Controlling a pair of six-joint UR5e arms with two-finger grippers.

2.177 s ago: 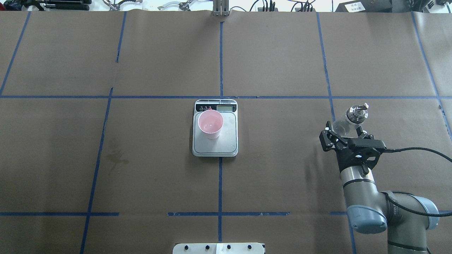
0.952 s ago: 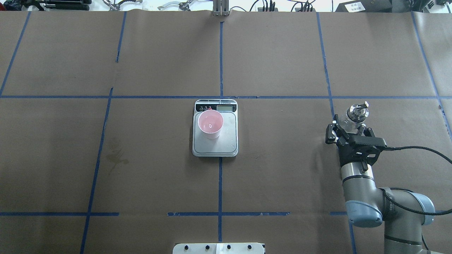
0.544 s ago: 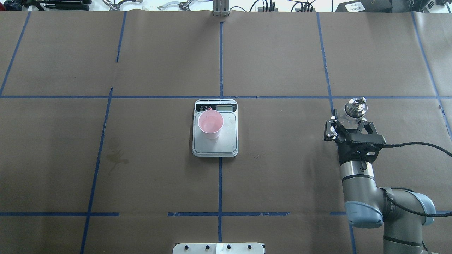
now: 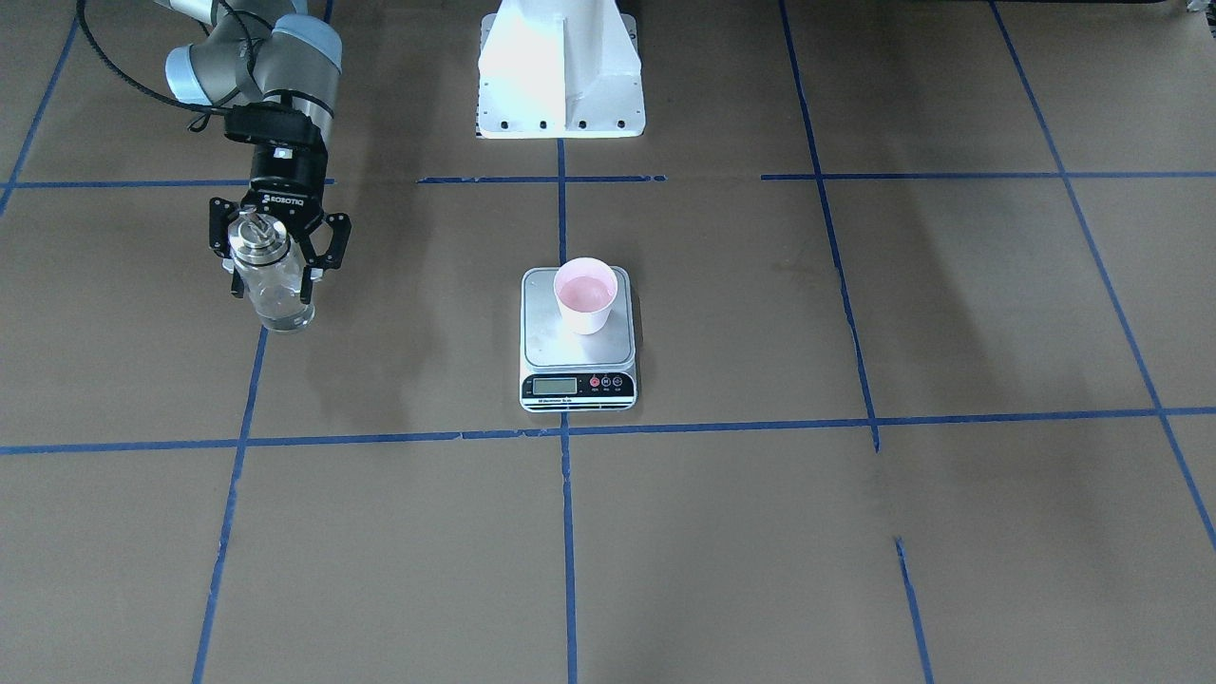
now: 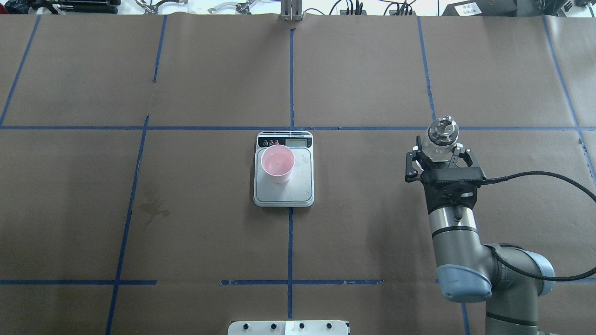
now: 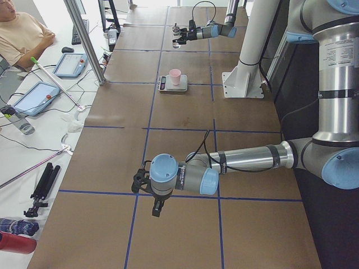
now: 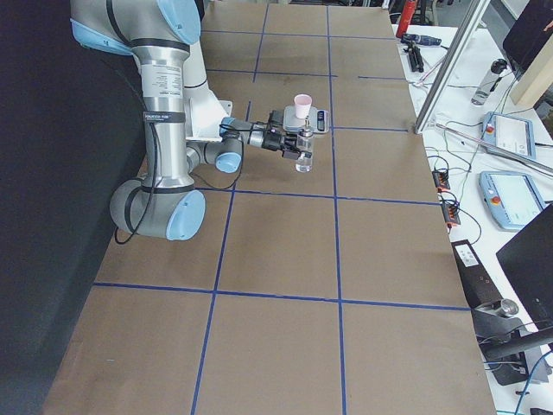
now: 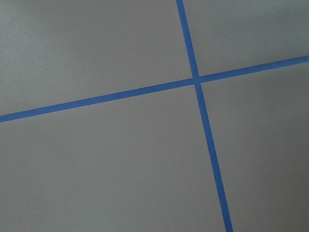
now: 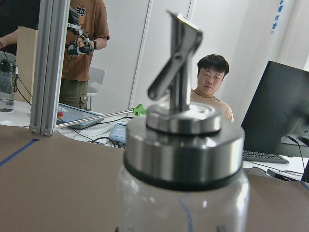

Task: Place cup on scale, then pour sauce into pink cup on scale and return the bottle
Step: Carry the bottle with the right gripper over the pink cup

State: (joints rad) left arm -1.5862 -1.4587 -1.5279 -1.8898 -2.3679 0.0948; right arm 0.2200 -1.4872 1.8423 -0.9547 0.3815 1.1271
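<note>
Right gripper [image 5: 440,151] pinches the glass bottle [image 5: 442,131] upright, likely against spilling, well apart from the cup [image 5: 277,164] on the scale [image 5: 302,184].

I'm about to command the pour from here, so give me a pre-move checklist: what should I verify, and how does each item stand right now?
1. Pink cup upright on the scale platform: ok.
2. Right tool shut on the glass bottle: ok.
3. Bottle upright, spout on top: ok.
4. Left arm well away from the scale: ok.
5. Scale display zeroed: cannot tell, digits too small.
6. Cup empty before pouring: cannot tell.
</note>
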